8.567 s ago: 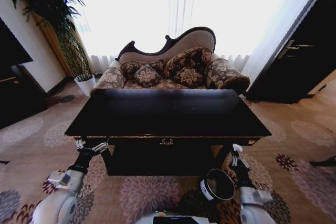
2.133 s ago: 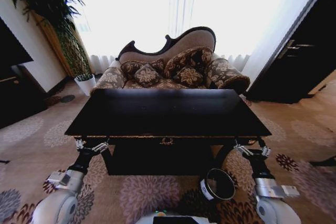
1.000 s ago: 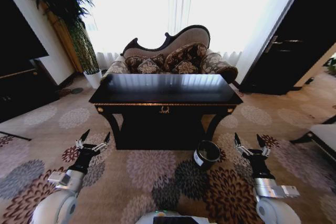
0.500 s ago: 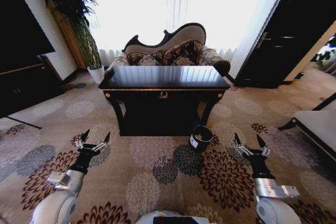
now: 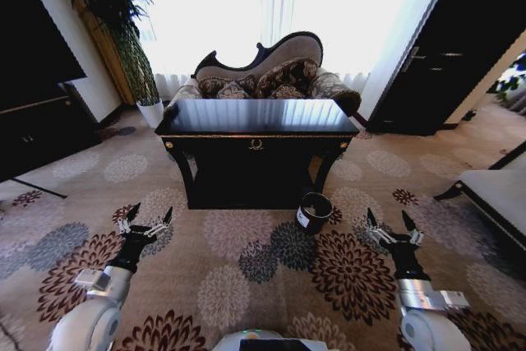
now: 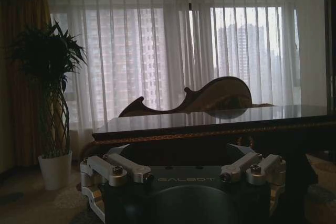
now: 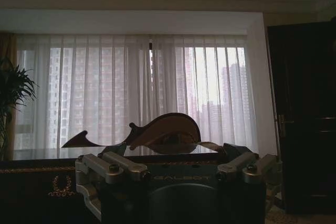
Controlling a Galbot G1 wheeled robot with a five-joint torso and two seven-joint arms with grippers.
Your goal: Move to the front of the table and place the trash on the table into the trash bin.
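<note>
The trash bin [image 5: 314, 211] stands on the carpet [image 5: 246, 269] by the table's [image 5: 256, 116] front right leg; I cannot see inside it. A sofa [image 5: 271, 71] sits behind. My left gripper [image 5: 145, 221] and right gripper [image 5: 393, 225] hang spread wide, holding nothing, well apart from the table.

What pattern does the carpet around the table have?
Large round floral medallions in dark brown, grey and cream on a beige carpet, clearest in the head view.
</note>
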